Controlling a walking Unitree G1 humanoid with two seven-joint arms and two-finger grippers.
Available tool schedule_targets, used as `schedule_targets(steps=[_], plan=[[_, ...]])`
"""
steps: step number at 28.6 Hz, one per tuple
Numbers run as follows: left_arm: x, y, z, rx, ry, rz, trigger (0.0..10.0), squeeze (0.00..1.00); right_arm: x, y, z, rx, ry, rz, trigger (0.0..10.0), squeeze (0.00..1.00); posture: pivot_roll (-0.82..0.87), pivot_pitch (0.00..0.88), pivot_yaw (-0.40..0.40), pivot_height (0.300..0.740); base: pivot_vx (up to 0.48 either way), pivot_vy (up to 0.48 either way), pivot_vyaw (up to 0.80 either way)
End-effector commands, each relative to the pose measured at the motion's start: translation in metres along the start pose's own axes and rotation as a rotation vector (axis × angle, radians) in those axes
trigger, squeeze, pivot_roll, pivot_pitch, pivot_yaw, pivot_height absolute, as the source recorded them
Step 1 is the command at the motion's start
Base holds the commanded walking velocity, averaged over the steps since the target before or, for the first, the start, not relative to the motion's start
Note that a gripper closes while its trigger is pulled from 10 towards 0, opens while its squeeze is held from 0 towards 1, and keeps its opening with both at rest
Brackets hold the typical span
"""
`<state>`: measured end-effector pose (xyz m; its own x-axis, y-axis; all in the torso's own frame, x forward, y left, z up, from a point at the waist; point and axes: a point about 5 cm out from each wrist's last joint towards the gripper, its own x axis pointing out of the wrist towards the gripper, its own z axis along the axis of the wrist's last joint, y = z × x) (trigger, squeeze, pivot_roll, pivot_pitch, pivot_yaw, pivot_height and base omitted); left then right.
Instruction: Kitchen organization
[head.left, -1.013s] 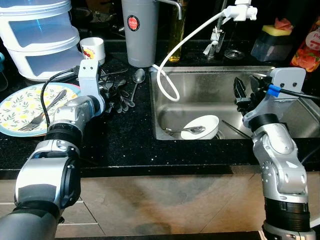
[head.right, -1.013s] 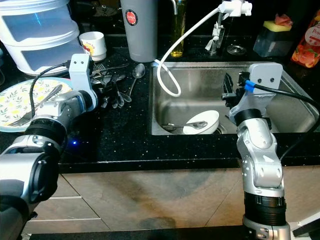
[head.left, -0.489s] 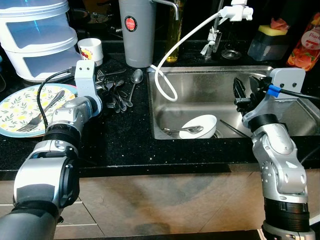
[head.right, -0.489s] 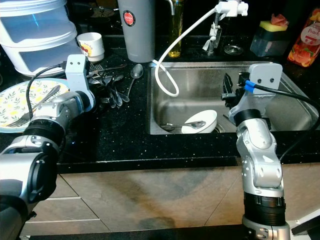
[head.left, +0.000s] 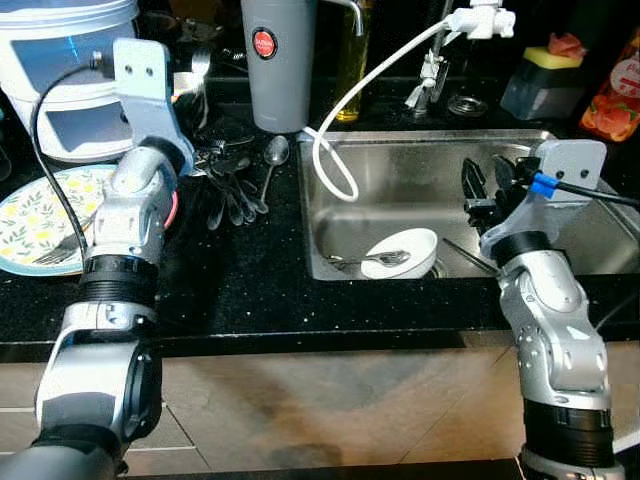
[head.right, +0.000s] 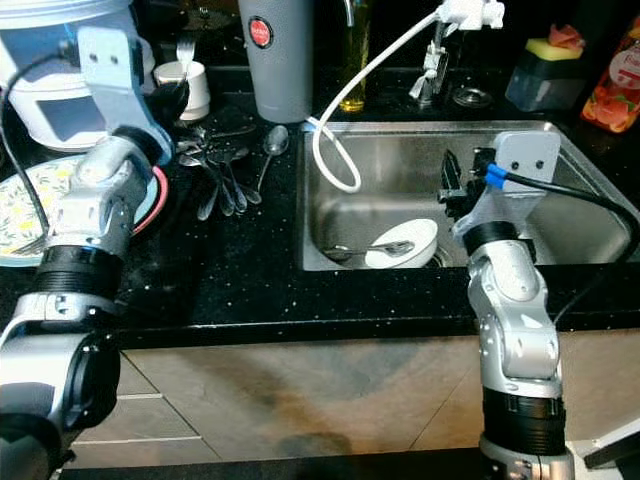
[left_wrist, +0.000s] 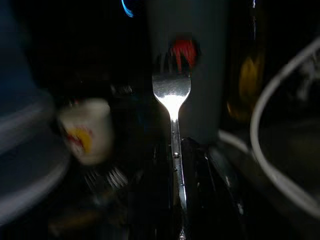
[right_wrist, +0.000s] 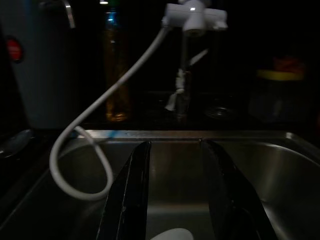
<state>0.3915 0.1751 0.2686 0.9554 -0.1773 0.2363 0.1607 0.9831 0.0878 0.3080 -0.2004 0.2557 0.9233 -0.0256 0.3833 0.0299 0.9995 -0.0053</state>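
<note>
Fork (left_wrist: 172, 100) held upright, tines up, its handle pinched between the two fingers of the left gripper (left_wrist: 176, 197); the pinch sits low on the shaft, judged to leave the head free for dropping into a holder. In the right eye view the same fork (head.right: 184, 50) is raised above the black counter (head.right: 230, 280), over the small white cup (head.right: 190, 88) and at about 9 o'clock from the tall grey canister (head.right: 279, 55). Loose cutlery (head.right: 215, 165) (spoons and forks fanned out) lies below it on the counter, so one piece at a time is presumably being taken from this heap. At 8 o'clock from the heap, a patterned plate (head.left: 40, 215) carries another fork.

Right gripper (right_wrist: 175, 190) is held over the sink (head.right: 520, 160), fingers apart and holding nothing; judged to be waiting. Below it at 7 o'clock, a white bowl (head.right: 402, 244) with a fork across it rests on the sink floor. A white hose (head.right: 345, 110) loops down from the tap (head.right: 462, 12) into the basin.

Left wrist view settles the grip, which the head views hide behind the arm's mount. Head views supply the fork's place over the counter. Right wrist view shows the gap between the fingers plainly (dark, but clear enough).
</note>
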Motion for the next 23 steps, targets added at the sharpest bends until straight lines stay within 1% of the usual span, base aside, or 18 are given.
schedule_targets(steps=[1, 2, 4, 5, 6, 7, 8, 9, 12, 13, 14, 15, 16, 18, 19, 21, 22, 23], plan=[[-0.003, -0.008, -0.005, 0.013, -0.009, -0.026, 10.0, 0.00, -0.001, -0.003, 0.001, 0.010, -0.011, -0.031, 10.0, 0.00, 0.01, 0.057, 0.014, 0.740, 0.000, 0.000, 0.00], [-0.006, -0.012, -0.008, 0.022, -0.014, -0.039, 10.0, 0.00, 0.000, -0.005, 0.002, 0.013, -0.016, -0.047, 10.0, 0.00, 0.00, 0.058, 0.015, 0.740, 0.000, 0.000, 0.00], [-0.013, -0.033, -0.015, 0.024, -0.012, -0.167, 10.0, 0.00, 0.000, -0.011, 0.004, 0.005, -0.031, -0.087, 10.0, 0.00, 0.00, 0.058, 0.015, 0.740, 0.000, 0.000, 0.00], [-0.013, -0.033, -0.015, 0.024, -0.012, -0.167, 10.0, 0.00, 0.000, -0.011, 0.004, 0.005, -0.031, -0.087, 10.0, 0.00, 0.00, 0.058, 0.015, 0.740, 0.000, 0.000, 0.00], [-0.015, -0.044, -0.016, -0.005, -0.007, -0.237, 10.0, 0.00, -0.001, -0.014, 0.006, -0.007, -0.039, -0.102, 10.0, 0.00, 0.00, 0.058, 0.015, 0.740, 0.000, 0.000, 0.00], [-0.015, -0.044, -0.016, -0.005, -0.007, -0.237, 10.0, 0.00, -0.001, -0.014, 0.006, -0.007, -0.039, -0.102, 10.0, 0.00, 0.00, 0.058, 0.015, 0.740, 0.000, 0.000, 0.00], [-0.017, -0.053, -0.015, -0.040, -0.015, -0.296, 10.0, 0.00, -0.001, -0.016, 0.007, -0.028, -0.049, -0.114, 10.0, 0.00, 0.00, 0.059, 0.013, 0.740, 0.000, 0.000, 0.00], [-0.016, -0.060, -0.013, -0.078, -0.020, -0.342, 10.0, 0.00, -0.001, -0.017, 0.009, -0.046, -0.056, -0.118, 10.0, 0.00, 0.00, 0.059, 0.013, 0.740, 0.000, 0.000, 0.00], [-0.008, -0.093, -0.010, -0.114, 0.002, -0.536, 10.0, 0.00, -0.001, -0.020, 0.012, -0.086, -0.069, -0.126, 10.0, 0.00, 0.00, 0.055, 0.013, 0.740, 0.000, 0.000, 0.00], [-0.003, -0.106, -0.011, -0.082, 0.019, -0.586, 10.0, 0.00, -0.001, -0.020, 0.012, -0.105, -0.073, -0.129, 10.0, 0.00, -0.01, 0.054, 0.018, 0.740, 0.000, 0.000, 0.00], [0.000, -0.117, -0.012, -0.072, 0.046, -0.626, 10.0, 0.00, -0.001, -0.021, 0.013, -0.118, -0.076, -0.130, 10.0, 0.00, -0.01, 0.054, 0.018, 0.740, 0.000, 0.000, 0.00], [0.002, -0.124, -0.013, -0.065, 0.065, -0.648, 10.0, 0.00, -0.001, -0.021, 0.013, -0.125, -0.077, -0.131, 10.0, 0.00, -0.01, 0.054, 0.018, 0.740, 0.000, 0.000, 0.00], [0.006, -0.131, -0.013, -0.061, 0.084, -0.644, 10.0, 0.00, -0.002, -0.023, 0.013, -0.148, -0.075, -0.138, 10.0, 0.00, -0.02, 0.050, 0.024, 0.740, 0.000, 0.000, 0.00], [0.011, -0.140, -0.012, -0.080, 0.107, -0.635, 10.0, 0.00, -0.002, -0.025, 0.013, -0.182, -0.069, -0.147, 10.0, 0.00, -0.02, 0.046, 0.029, 0.740, 0.000, 0.000, 0.00], [0.011, -0.140, -0.012, -0.080, 0.107, -0.635, 10.0, 0.00, -0.002, -0.025, 0.013, -0.182, -0.069, -0.147, 10.0, 0.00, -0.02, 0.046, 0.029, 0.740, 0.000, 0.000, 0.00], [0.015, -0.157, -0.013, -0.102, 0.153, -0.658, 10.0, 0.00, -0.004, -0.032, 0.009, -0.205, -0.044, -0.159, 10.0, 0.00, -0.02, 0.046, 0.031, 0.740, 0.000, 0.000, 0.00], [0.015, -0.169, -0.017, -0.107, 0.191, -0.677, 10.0, 0.00, -0.005, -0.033, 0.008, -0.210, -0.037, -0.157, 10.0, 0.00, -0.02, 0.043, 0.037, 0.740, 0.000, 0.000, 0.00], [0.015, -0.169, -0.017, -0.107, 0.191, -0.677, 10.0, 0.00, -0.005, -0.033, 0.008, -0.210, -0.037, -0.157, 10.0, 0.00, -0.02, 0.043, 0.037, 0.740, 0.000, 0.000, 0.00]])
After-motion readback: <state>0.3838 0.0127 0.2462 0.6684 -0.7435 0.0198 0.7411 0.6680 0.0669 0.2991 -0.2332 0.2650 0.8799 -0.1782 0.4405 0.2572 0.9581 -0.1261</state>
